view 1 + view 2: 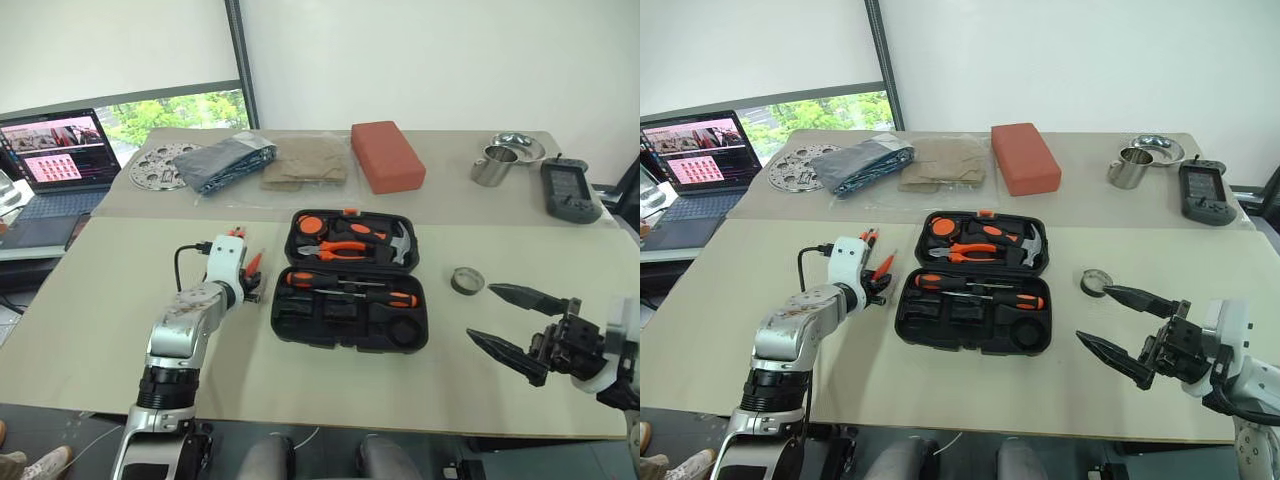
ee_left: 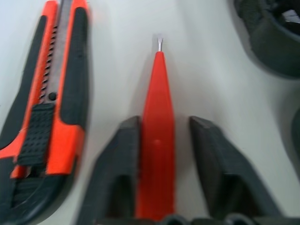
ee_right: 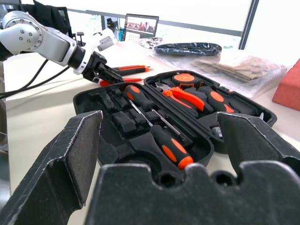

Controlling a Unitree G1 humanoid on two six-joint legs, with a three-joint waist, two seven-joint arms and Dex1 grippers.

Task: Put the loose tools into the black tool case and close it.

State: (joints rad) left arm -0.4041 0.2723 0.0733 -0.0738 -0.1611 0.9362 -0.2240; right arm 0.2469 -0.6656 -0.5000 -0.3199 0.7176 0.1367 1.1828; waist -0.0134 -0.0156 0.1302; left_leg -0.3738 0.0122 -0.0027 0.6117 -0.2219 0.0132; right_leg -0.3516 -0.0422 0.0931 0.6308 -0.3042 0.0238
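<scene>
Looks like a lab or office test room. Plain white walls, big window with roller blind (image 1: 110, 45) half down and green trees outside. Two pale work tables (image 1: 90, 330) pushed together. Open laptop (image 1: 55, 160) running on a side desk past the far left corner. Handheld controller device (image 1: 570, 190) at the far right edge, steel cup (image 1: 493, 165) and bowl (image 1: 520, 146) beside it. Bagged cloth samples (image 1: 230, 160) and a perforated metal disc (image 1: 160, 165) along the far edge, like staged test props.
</scene>
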